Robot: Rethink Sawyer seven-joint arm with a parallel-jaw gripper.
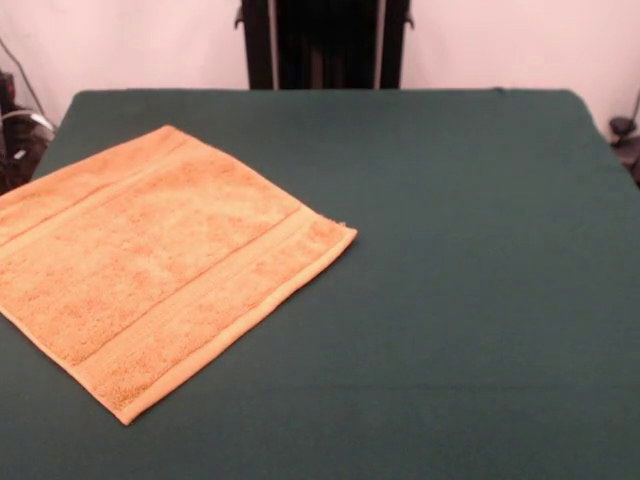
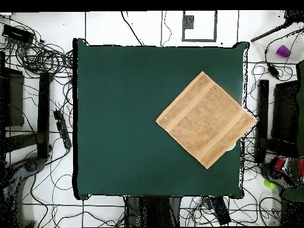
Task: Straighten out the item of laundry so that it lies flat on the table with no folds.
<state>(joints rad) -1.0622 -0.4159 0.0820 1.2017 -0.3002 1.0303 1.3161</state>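
1. Towel (image 1: 160, 265): orange-yellow terry, spread out on the green desk (image 1: 460, 300), turned diagonal to the desk's sides so it reads as a diamond from above (image 2: 206, 119).
2. Position, front view: on the pic's left half, mid-depth. Left corner runs off the pic edge; one corner points toward the far side, one toward the middle of the desk, one toward the near edge.
3. Position, overhead: on the pic's right half of the desk (image 2: 119, 119), a bit above mid-height. Its rightmost corner reaches the desk's right edge and seems to poke slightly past it.
4. Lie: looks flat, single layer, no turned-over corners or visible folds in either view. Surface slightly uneven in tone, can't tell if small ripples.
5. Detail: woven border bands run parallel to two opposite hems, one band near each of those ends. Hemmed edges show as a paler strip along the sides.
6. Tiny pale speck at the corner pointing to desk centre in front view; too small to say what it is.
7. Robot: only the dark pedestal (image 1: 325, 40) shows, at the desk's far side, top centre in front view.
8. Pincer: not seen in either view, so can't tell whether wide or narrow.
9. Floor round the desk in overhead: cables (image 2: 41, 59) and dark equipment left and right.
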